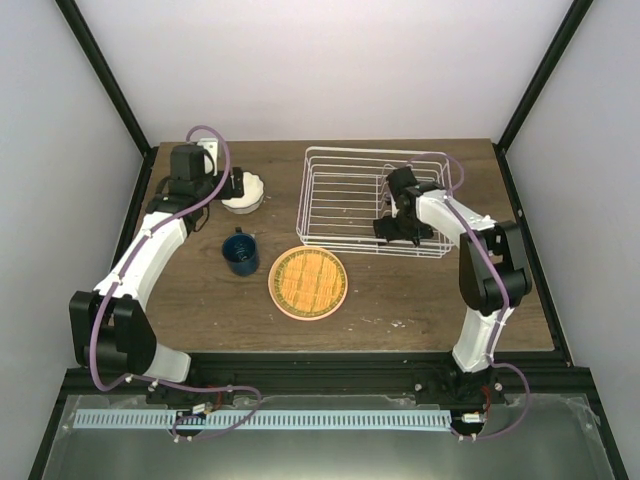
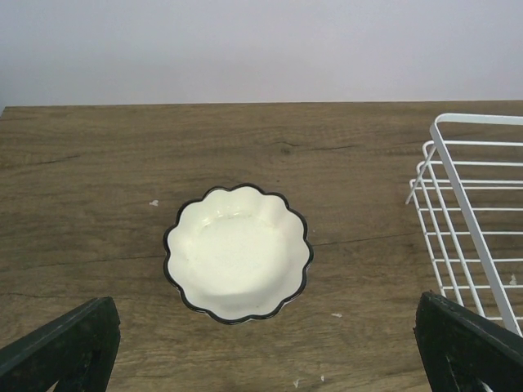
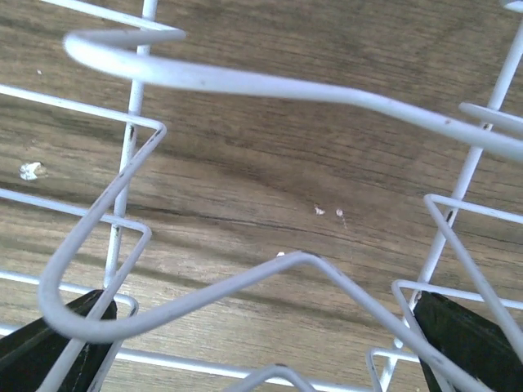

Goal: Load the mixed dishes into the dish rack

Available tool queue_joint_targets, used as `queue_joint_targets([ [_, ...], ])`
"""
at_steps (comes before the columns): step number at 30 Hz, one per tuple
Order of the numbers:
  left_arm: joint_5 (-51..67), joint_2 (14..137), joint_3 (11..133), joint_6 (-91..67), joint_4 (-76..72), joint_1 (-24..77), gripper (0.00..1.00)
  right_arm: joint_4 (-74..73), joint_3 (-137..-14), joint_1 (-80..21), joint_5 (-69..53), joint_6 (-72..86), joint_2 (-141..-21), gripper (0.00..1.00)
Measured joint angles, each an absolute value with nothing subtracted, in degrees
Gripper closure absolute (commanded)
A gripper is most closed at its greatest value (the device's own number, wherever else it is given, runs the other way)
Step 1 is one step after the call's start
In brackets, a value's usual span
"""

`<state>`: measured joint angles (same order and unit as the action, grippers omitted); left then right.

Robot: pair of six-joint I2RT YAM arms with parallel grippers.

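Note:
The small white scallop-edged bowl [image 1: 243, 191] [image 2: 239, 251] sits upright on the table at the far left. My left gripper [image 1: 236, 184] [image 2: 265, 339] is open and empty, well above the table, with its fingers [image 2: 69, 343] wide apart. The dark blue mug [image 1: 240, 252] stands in front of the bowl. The orange plate [image 1: 308, 280] lies on the pink plate, whose rim [image 1: 308, 317] shows around it. My right gripper [image 1: 395, 226] [image 3: 261, 343] is open and empty, low inside the white wire dish rack [image 1: 345, 185] [image 3: 245, 82] among its dividers.
The rack's left side [image 2: 458, 204] lies close to the right of the bowl. Black frame posts and white walls border the table at the back and sides. Small white crumbs lie on the wood.

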<state>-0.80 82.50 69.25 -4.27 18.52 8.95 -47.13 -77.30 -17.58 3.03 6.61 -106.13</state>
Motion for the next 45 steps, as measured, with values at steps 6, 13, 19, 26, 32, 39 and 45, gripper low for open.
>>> queue_joint_targets([
  [6, -0.8, 82.5, 69.3, -4.3, 18.5, 9.0, 0.0, -45.5, -74.5, -17.8, 3.5, 5.6, -104.2, 0.0],
  [13, -0.8, 82.5, 69.3, -4.3, 18.7, 9.0, 0.0, -45.6, -74.3, -18.1, 3.9, 5.2, -103.5, 0.0],
  [19, -0.8, 82.4, 69.3, -4.5, 18.8, 9.0, 0.0, -49.3, -79.3, -18.3, 5.5, 4.7, -103.5, 0.0],
  [26, -0.8, 82.1, 69.3, -4.5, 19.0, 9.0, 0.0, -52.6, -84.6, -18.4, 6.1, 3.9, -103.5, 0.0],
  [32, -0.8, 81.5, 69.3, -4.5, 19.0, 9.0, 0.0, -51.8, -84.2, -18.6, 6.5, 3.5, -103.5, 0.0],
  [39, -0.8, 81.5, 69.3, -4.5, 19.0, 9.0, 0.0, -50.0, -81.6, -18.6, 6.2, 3.7, -103.4, 0.0],
  [45, -0.8, 81.5, 69.3, -4.4, 19.4, 9.0, 0.0, -49.6, -80.1, -18.7, 5.8, 3.9, -103.4, 0.0],
])
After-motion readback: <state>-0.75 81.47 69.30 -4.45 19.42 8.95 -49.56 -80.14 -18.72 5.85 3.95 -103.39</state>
